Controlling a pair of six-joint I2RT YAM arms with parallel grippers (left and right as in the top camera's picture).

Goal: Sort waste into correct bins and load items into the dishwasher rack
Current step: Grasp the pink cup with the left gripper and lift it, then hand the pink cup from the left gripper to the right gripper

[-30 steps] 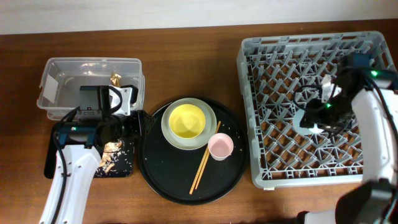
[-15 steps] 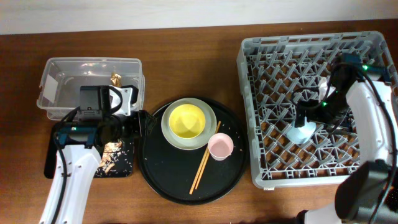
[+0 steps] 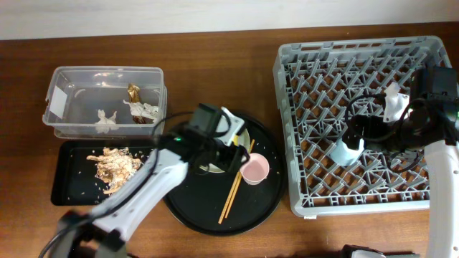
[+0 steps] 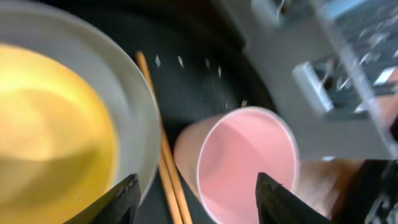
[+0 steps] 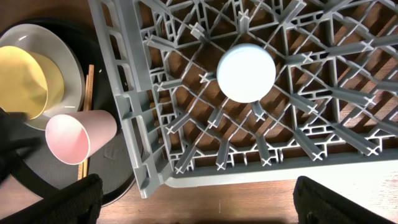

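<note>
Poising the left gripper (image 4: 199, 202), jaws spread, over the pink cup (image 4: 245, 163) on the tray (image 3: 193, 208), likely for a grasp toward the rack (image 3: 287, 129), while holding the right gripper (image 5: 202, 199) parted above the blue cup (image 5: 245, 71) upturned there.

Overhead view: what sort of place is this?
Probably a tabletop dish-clearing workstation, not a full kitchen. A large square grey plastic dishwasher rack stands on a brown wooden table; beside it, a round black tray carries a small pink cup, and a clear rectangular plastic box holds crumpled white tissue.
</note>
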